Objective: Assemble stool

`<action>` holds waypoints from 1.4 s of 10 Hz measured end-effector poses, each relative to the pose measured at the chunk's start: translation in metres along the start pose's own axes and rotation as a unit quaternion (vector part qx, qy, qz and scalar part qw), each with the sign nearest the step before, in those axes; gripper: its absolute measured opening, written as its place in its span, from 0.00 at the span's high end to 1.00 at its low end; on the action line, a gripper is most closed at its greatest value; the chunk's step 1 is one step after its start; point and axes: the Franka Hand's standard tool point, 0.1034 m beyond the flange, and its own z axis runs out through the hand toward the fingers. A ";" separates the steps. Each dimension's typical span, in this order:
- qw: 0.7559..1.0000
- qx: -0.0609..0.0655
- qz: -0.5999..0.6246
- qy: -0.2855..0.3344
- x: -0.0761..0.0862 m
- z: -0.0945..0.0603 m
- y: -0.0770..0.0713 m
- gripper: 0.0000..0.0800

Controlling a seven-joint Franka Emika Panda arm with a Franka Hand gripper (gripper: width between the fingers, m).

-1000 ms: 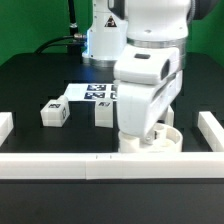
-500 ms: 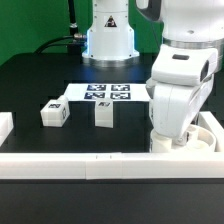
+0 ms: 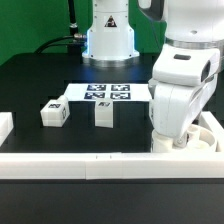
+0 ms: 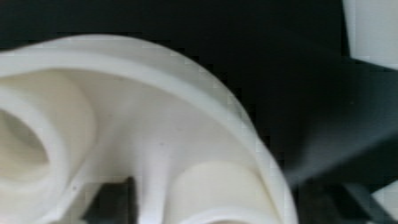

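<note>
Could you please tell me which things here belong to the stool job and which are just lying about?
Belong to the job: seat; leg at the exterior view's left; leg beside it.
Just lying about: marker board; front border rail.

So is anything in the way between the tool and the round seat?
Nothing visible is: the seat fills the wrist view close up. A leg and another leg stand away on the exterior view's left.

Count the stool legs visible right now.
2. The first leg sits toward the exterior view's left; the second leg stands just in front of the marker board. A third may be hidden behind the arm.
</note>
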 end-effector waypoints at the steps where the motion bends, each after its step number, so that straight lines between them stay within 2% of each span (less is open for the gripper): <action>1: 1.000 0.003 -0.007 -0.004 -0.002 -0.004 0.000 0.29; 2: 1.000 0.004 -0.021 -0.006 -0.005 -0.009 0.003 0.21; 4: 1.000 0.008 -0.019 -0.012 -0.008 -0.022 0.004 0.19; 5: 1.000 0.007 -0.006 -0.015 -0.007 -0.034 0.002 0.19; 7: 1.000 -0.003 0.013 -0.011 -0.008 -0.053 -0.001 0.19; 8: 0.999 -0.007 0.044 -0.011 -0.018 -0.058 -0.002 0.19; 10: 0.997 -0.008 0.072 -0.016 -0.039 -0.055 0.003 0.19; 11: 0.997 -0.007 0.075 -0.017 -0.045 -0.054 0.005 0.19; 14: 0.996 -0.006 0.086 -0.017 -0.042 -0.053 0.003 0.19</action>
